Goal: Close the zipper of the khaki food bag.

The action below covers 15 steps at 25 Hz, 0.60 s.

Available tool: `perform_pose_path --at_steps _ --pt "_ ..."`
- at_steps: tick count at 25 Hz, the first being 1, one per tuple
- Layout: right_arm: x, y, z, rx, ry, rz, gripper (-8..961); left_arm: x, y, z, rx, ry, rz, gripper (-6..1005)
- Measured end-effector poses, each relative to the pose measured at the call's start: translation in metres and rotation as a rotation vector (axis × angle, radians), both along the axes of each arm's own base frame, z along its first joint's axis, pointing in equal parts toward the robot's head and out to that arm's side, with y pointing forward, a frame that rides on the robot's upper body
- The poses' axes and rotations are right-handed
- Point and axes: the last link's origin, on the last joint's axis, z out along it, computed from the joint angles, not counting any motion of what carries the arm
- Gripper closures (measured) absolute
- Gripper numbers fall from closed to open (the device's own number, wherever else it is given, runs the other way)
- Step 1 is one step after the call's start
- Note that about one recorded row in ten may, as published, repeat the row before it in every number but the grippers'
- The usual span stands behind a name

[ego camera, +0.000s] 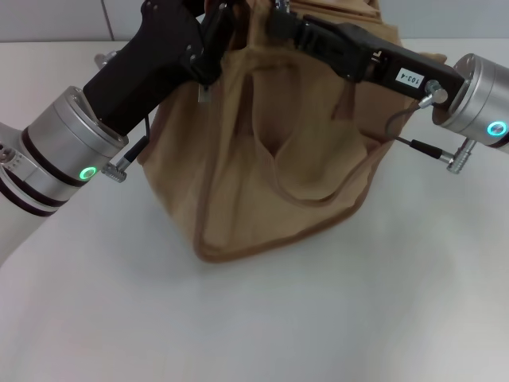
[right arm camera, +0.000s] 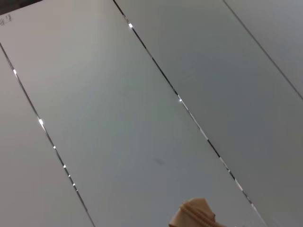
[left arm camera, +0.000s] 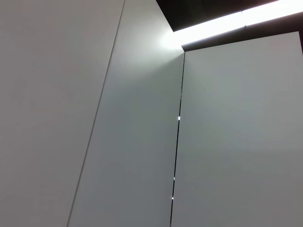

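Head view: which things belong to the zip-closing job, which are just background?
Job:
- khaki food bag
- left gripper, at the bag's top left
- right gripper, at the bag's top
- zipper: hidden from view

Background:
- white table
- wall panels

Both arms reach forward and inward toward the top edge of the head view, meeting high over the middle. The left arm comes in from the lower left: a silver wrist joint with a green ring light, then a black forearm section rising to the left hand (ego camera: 208, 49), whose black body sits at the upper left of centre. Its fingers cannot be made out. The right arm enters from the right edge, its silver wrist joint showing a blue ring light, and a long black section stretches leftward to the right hand (ego camera: 288, 25) near the top centre. Its fingertips run out of view, so their spread cannot be told.
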Motion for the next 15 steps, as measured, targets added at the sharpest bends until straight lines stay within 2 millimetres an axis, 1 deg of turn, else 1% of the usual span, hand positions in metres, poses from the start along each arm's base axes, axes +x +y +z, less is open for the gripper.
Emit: perform_pose_path --at_steps 6,15 --pt "0.005 0.0 0.004 0.024 0.028 -0.031 888 -0.001 -0.001 0.0 0.0 -0.003 0.001 864" --pt "0.011 0.0 0.005 0.034 0.016 -0.054 950 -0.002 -0.002 0.001 0.002 -0.004 0.004 859"
